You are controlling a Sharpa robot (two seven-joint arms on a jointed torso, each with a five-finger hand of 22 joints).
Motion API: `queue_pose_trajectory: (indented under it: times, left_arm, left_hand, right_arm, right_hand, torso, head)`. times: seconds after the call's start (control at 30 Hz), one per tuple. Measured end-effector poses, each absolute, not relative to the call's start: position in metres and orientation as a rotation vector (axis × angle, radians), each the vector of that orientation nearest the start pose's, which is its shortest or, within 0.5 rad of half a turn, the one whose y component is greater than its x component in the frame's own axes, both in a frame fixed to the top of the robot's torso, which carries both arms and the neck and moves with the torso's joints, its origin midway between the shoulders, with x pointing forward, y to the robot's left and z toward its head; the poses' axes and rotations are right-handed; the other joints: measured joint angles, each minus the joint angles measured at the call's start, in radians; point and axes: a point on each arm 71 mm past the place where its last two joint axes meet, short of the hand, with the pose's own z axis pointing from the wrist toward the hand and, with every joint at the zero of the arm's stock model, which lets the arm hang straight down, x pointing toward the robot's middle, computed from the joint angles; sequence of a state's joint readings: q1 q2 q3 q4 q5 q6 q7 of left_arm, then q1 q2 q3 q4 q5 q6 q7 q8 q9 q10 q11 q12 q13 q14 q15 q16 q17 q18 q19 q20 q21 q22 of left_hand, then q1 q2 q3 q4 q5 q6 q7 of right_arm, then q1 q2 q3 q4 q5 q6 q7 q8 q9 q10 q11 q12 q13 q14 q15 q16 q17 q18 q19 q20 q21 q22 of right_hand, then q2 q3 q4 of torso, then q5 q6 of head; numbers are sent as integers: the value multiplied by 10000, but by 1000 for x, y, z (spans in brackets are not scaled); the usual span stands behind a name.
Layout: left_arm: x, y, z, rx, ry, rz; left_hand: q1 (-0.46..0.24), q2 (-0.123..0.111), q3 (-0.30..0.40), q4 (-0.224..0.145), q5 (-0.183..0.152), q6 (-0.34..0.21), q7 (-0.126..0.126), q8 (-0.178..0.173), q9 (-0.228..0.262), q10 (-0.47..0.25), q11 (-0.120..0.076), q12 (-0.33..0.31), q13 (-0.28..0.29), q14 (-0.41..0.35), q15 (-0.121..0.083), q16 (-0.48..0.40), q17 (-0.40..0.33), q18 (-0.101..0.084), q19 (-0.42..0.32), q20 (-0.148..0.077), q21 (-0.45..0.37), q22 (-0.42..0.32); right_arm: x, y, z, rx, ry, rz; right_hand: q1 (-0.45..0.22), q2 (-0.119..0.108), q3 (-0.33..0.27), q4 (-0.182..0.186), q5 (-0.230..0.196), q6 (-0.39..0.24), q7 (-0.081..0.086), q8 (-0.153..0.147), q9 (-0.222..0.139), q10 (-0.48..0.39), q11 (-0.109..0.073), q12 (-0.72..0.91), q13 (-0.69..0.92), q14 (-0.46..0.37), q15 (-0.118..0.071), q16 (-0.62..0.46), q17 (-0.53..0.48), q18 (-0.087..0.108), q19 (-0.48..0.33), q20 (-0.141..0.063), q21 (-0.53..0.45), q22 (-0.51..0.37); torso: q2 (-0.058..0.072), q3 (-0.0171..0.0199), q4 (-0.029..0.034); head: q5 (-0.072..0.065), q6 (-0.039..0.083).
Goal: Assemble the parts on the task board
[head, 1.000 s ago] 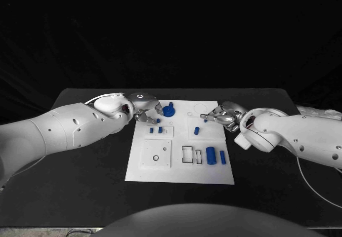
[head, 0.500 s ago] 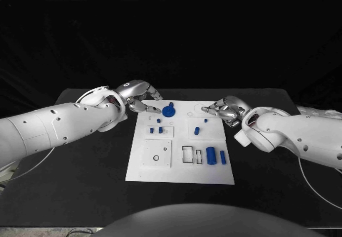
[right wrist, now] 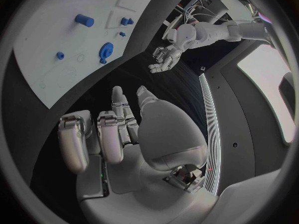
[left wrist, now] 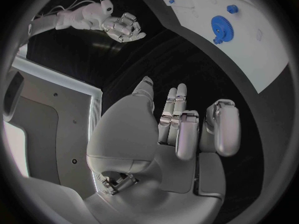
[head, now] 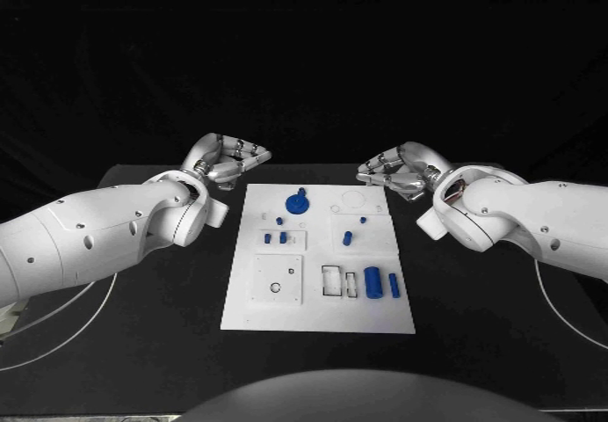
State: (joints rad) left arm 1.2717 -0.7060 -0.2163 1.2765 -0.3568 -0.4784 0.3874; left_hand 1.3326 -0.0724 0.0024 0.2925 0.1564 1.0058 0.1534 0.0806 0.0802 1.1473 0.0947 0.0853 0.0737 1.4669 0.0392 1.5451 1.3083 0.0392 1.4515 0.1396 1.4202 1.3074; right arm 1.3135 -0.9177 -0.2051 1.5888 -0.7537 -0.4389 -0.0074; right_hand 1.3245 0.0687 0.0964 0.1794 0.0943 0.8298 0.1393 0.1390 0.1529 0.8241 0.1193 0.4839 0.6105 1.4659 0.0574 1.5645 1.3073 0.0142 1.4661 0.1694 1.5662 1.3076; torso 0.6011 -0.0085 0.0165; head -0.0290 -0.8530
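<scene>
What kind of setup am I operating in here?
Probably a lab test bench: a black table bearing a white task board with small blue parts, against black backdrop, both hands raised empty.

A black table [head: 140, 325] carries everything here. The white task board [head: 320, 312] lies flat on its middle, running lengthwise away from the robot. Bare black tabletop shows on both sides of it.
</scene>
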Motion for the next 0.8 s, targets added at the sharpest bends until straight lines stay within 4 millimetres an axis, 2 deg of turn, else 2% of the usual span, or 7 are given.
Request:
queue_pose_trajectory:
  times: [0.03, 0.17, 0.27, 0.4, 0.5, 0.6, 0.8]
  left_arm:
    - [524, 218, -208, -7184, 14722, -11606]
    - [521, 214, -213, -8252, 14625, -11944]
    - [518, 211, -217, -8717, 14607, -12119]
    - [516, 207, -219, -9092, 14586, -12323]
    - [514, 205, -219, -9251, 14568, -12419]
    - [513, 204, -219, -9363, 14554, -12487]
    - [512, 204, -219, -9514, 14518, -12494]
  left_hand:
    - [0, 0, -25, 25, 0, 0, 0, 0, 0, 0, 0, 0, 0, 0, 0, 0, 0, 2, 0, 0, 1, 0]
    - [-39, 39, -52, -3, 0, -6, 6, 0, -1, 0, 0, 0, -1, 0, 0, 0, 0, 0, 0, 0, -29, 0]
    - [-39, 39, -106, -3, 0, -76, -1, 0, -1, 0, 0, -14, -1, 0, 0, 92, 0, 0, 0, 0, 15, 0]
    - [-10, 176, -198, 4, 0, -114, 37, 0, -1, -24, 23, -122, -1, 0, 0, 92, 0, -1, 24, 25, 38, 0]
    - [1, 186, -232, -16, 0, -129, 52, 0, -1, -73, 71, -133, -1, 0, 0, 93, 0, 0, 24, 25, 38, 0]
    - [3, 188, -262, 9, 0, -129, 52, 0, -2, -108, 106, -137, -5, 0, -1, 96, 0, 0, 24, 24, 38, 0]
    - [39, 225, -286, -16, 35, -129, 52, 0, -2, -146, 68, -194, -13, 0, -1, 135, 0, -1, 22, 23, 38, 0]
  right_arm:
    - [475, -231, -189, 4642, 17481, 8897]
    - [477, -234, -193, 3585, 17736, 7979]
    - [477, -235, -198, 2778, 17865, 7302]
    - [476, -237, -207, 1574, 18029, 6350]
    - [475, -235, -214, 729, 18134, 5781]
    - [474, -232, -221, -20, 18209, 5343]
    - [474, -223, -232, -1156, 18343, 4745]
  right_hand:
    - [164, -52, 66, -49, -103, 83, -82, 0, 10, 137, 91, -603, -726, 8, 83, 0, 0, 0, 3, 73, 0, 0]
    - [588, -176, 225, -214, -281, 508, -145, -62, 19, 458, 277, -1726, -2263, 5, 248, 0, 8, 0, 0, 171, 0, 0]
    - [807, -261, 260, -327, -328, 819, -140, -123, 19, 779, 253, -2176, -3006, 7, 249, 0, 8, 1, -1, 170, 0, -1]
    - [1054, -377, 309, -376, -382, 1069, -108, -322, -100, 1329, 123, -2680, -3891, -17, 199, 0, 8, 1, -1, 170, 0, -1]
    - [1132, -455, 338, -405, -382, 1142, -259, -495, -225, 1669, 58, -2966, -4383, 21, 149, 0, 7, 1, -1, 165, 0, -1]
    - [1195, -519, 350, -418, -382, 1263, -376, -506, -285, 1902, -11, -3157, -4699, 3, 59, 0, 7, 1, 0, 55, 0, -2]
    - [1195, -519, 350, -417, -382, 1370, -372, -544, -336, 2063, -57, -3295, -4979, 25, 10, 0, 6, 1, 0, 13, 0, -2]
  torso:
    - [1, 1, 0]
    - [0, -3, 0]
    - [0, -3, 0]
    - [1, -1, -1]
    - [4, 3, -12]
    - [12, 8, -12]
    - [17, 18, -10]
  head:
    - [-47, 26]
    - [-313, 108]
    - [-526, 176]
    - [-656, 227]
    - [-713, 237]
    - [-729, 244]
    - [-697, 249]
